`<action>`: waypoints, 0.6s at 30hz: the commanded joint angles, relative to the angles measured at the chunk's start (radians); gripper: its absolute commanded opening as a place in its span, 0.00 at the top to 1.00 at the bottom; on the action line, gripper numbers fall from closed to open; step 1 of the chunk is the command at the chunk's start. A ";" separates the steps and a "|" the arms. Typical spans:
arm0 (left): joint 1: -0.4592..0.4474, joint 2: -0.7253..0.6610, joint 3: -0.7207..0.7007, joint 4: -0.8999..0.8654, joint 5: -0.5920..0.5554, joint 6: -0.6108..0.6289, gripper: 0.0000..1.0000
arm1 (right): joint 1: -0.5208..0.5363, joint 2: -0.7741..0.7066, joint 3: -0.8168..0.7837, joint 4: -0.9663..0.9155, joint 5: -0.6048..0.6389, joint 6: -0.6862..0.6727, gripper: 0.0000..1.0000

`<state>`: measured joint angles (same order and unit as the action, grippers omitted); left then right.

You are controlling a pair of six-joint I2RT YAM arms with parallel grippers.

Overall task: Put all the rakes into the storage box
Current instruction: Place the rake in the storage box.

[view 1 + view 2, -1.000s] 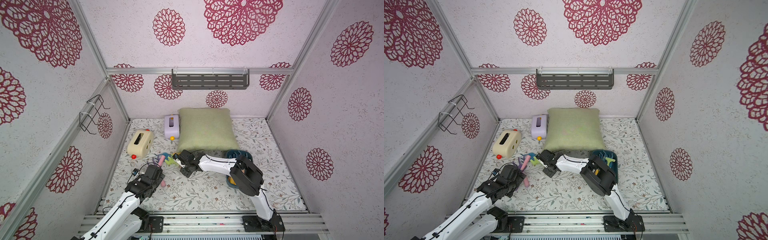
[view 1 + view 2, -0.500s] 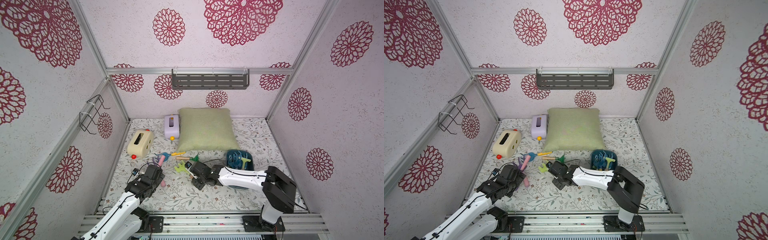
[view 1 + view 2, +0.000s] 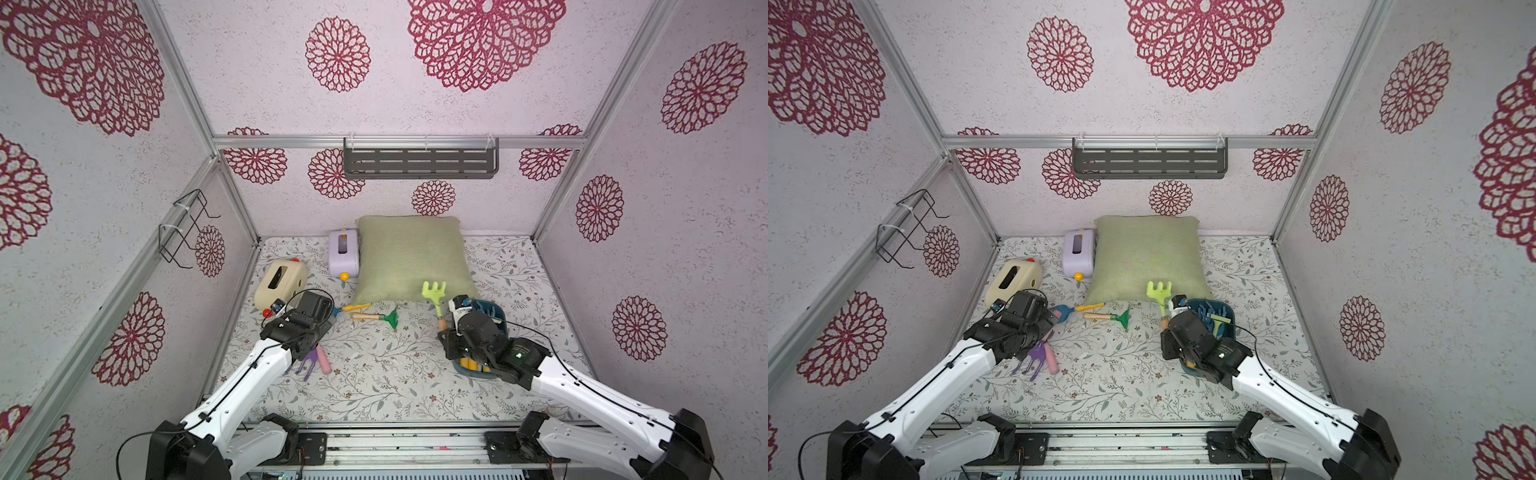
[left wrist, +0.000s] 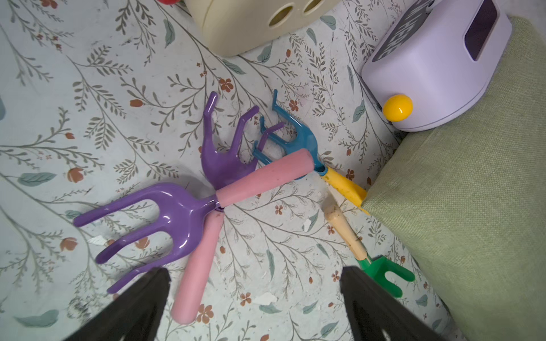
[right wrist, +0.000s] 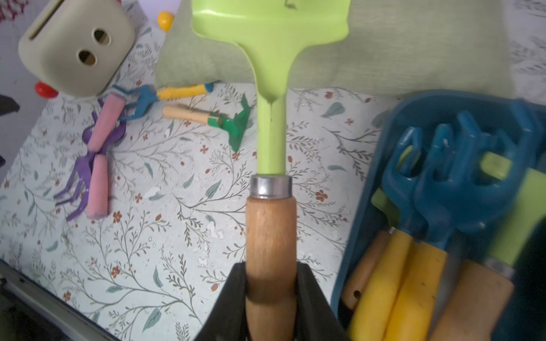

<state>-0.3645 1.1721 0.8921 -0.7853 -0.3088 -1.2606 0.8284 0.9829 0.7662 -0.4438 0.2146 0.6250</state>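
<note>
- rake (image 5: pixel 270 141): glossy lime plastic head, shiny metal collar, smooth wood handle.
- storage box (image 5: pixel 461 97): smooth teal plastic.
- pillow (image 3: pixel 409 257): matt, coarse woven cloth.
- purple rakes (image 4: pixel 165 212): glossy plastic heads, matt pink handles.

The left arm (image 3: pixel 270 361) and right arm (image 3: pixel 582 390) share glossy white link shells, bulky black joint housings and bases, thin black cables (image 3: pixel 226 392) looping alongside, and black wedge-shaped end effector fingers (image 4: pixel 133 307).

I work in a small robot test booth dressed as a home: bare aluminium frame (image 3: pixel 291 142), flowered wallpaper panels (image 3: pixel 338 54), floral surface (image 3: pixel 374 374), green cushion (image 3: pixel 409 257) far back, grey shelf (image 3: pixel 419 162) above, mounting rail (image 3: pixel 395 449) nearest.
</note>
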 commanded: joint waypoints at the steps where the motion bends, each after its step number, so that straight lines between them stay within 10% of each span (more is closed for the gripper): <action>1: 0.015 0.085 0.085 -0.034 0.060 -0.012 0.02 | -0.028 -0.043 0.010 -0.125 0.088 0.172 1.00; 18: 0.024 0.324 0.201 0.009 0.166 -0.197 0.05 | -0.165 -0.029 -0.100 -0.197 0.049 0.269 0.97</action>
<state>-0.3508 1.4864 1.1030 -0.7967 -0.1608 -1.4193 0.6743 0.9478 0.6754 -0.6586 0.2718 0.8742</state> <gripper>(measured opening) 0.957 0.273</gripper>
